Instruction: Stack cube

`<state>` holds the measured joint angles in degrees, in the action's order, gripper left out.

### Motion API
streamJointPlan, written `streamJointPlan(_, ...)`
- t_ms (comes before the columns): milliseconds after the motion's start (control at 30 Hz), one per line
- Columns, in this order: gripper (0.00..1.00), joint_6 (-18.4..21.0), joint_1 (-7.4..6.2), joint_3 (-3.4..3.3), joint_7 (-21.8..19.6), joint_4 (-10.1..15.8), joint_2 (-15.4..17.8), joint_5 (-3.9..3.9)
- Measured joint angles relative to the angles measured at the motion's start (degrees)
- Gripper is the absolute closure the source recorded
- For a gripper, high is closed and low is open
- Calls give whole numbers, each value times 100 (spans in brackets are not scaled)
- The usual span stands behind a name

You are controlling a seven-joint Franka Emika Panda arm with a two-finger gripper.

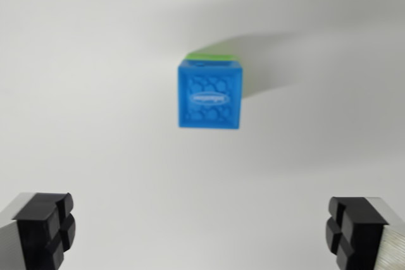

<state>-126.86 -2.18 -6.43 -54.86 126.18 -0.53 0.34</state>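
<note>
1. Two black finger pads sit nearest the lens, one at each lower corner of the wrist view; the hand is spread wide and carries nothing.
2. Between the pads and the cubes lies only bare white bench.
3. Farther off, the blue cube rests on a green cube, of which just a sliver shows at the top and the wrist view's right edge.
4. The stack looks made, though the blue sits slightly off the green. I judge the step in hand is backing off: lift straight away, pads kept wide, with no sideways drift that could nudge the tower.
</note>
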Motion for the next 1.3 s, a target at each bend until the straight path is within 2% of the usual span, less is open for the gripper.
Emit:
streamJointPlan(633,0,938,0,2,-30,-551,392,-44)
streamJointPlan(1000,0,1217,0,4,-38,-752,471,-52)
streamJointPlan(1300,0,1270,0,5,-39,-791,485,-53)
